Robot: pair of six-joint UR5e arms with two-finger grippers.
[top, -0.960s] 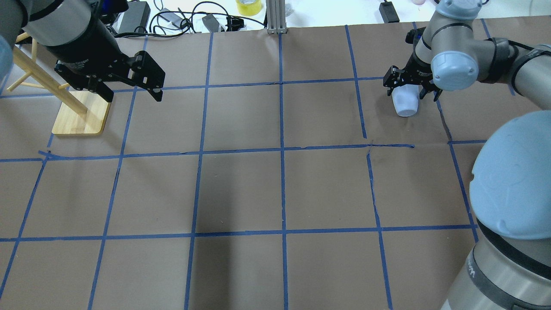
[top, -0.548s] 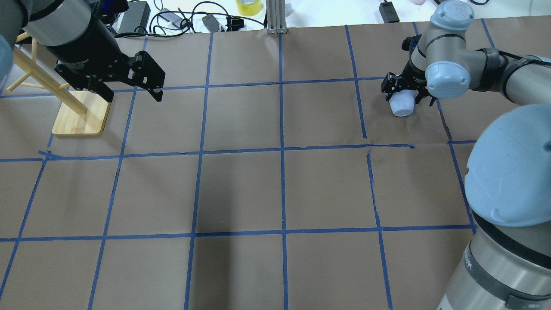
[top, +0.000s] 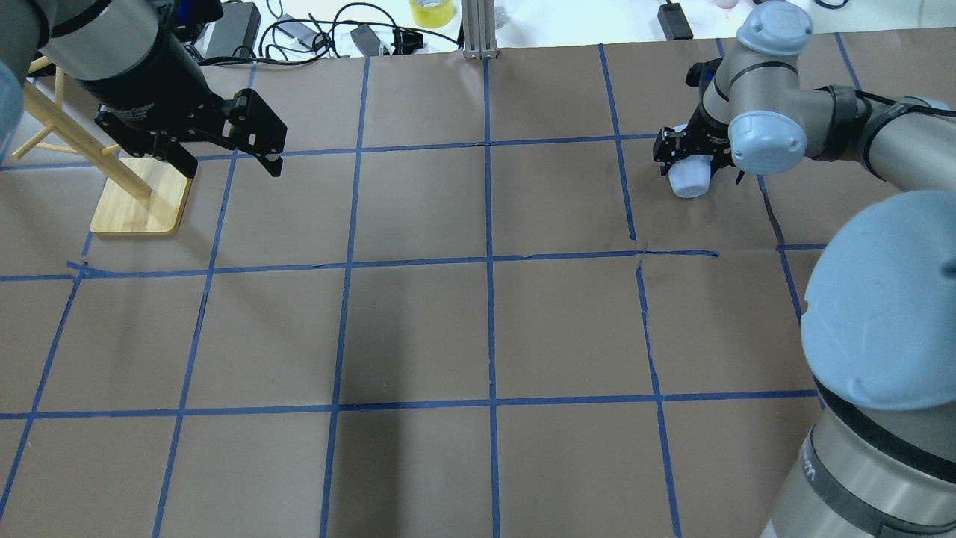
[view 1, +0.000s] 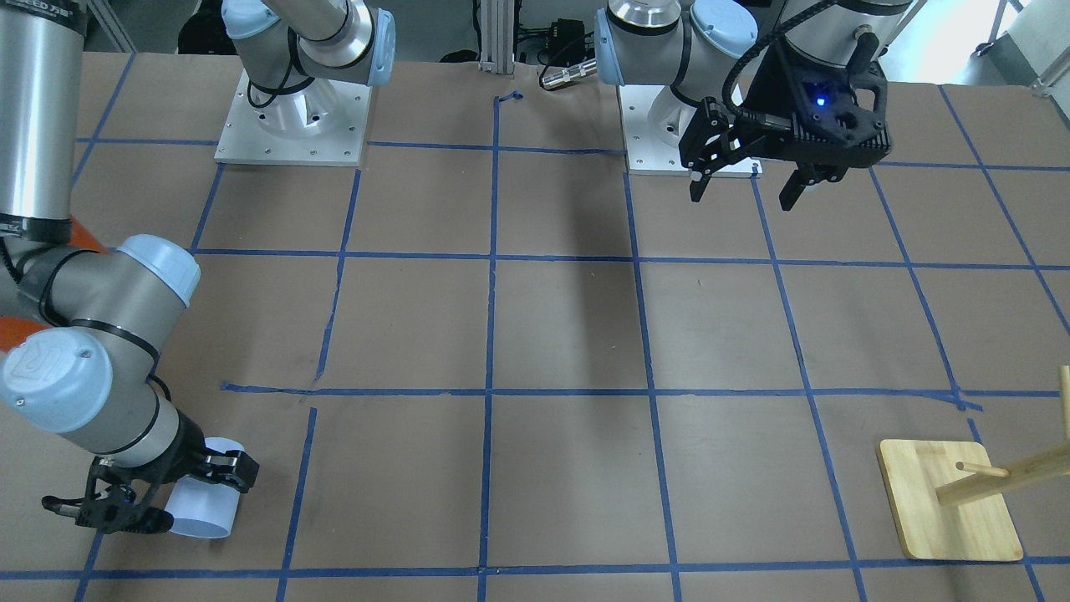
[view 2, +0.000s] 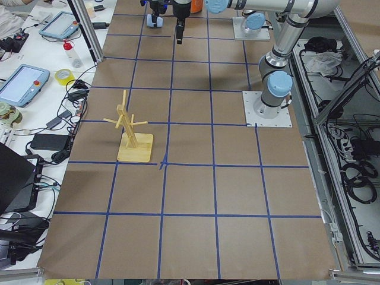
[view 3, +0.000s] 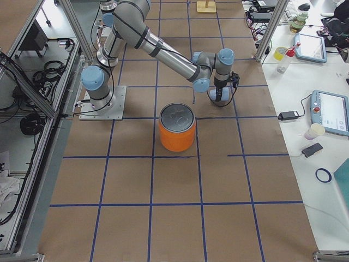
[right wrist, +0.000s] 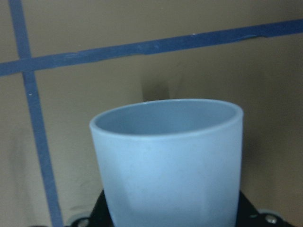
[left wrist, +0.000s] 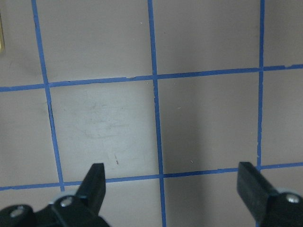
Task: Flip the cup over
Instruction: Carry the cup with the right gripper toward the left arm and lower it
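Note:
The cup (top: 688,181) is a small pale blue-white tumbler at the far right of the table. My right gripper (top: 691,155) is shut on it near its base and holds it tilted on its side, low over the brown paper. Its open mouth points away from the gripper in the right wrist view (right wrist: 168,156). It also shows in the front view (view 1: 203,504) with the right gripper (view 1: 167,495) around it. My left gripper (top: 228,166) is open and empty above the far left of the table. It also shows in the left wrist view (left wrist: 171,177).
A wooden rack (top: 142,198) on a square base stands at the far left under my left arm. A large orange can (view 3: 177,128) with a silver top stands near the cup. Cables and tape rolls lie beyond the table's far edge.
My right wrist has turned and shifted a little left with the cup, tipping it further over. The left arm has not moved.

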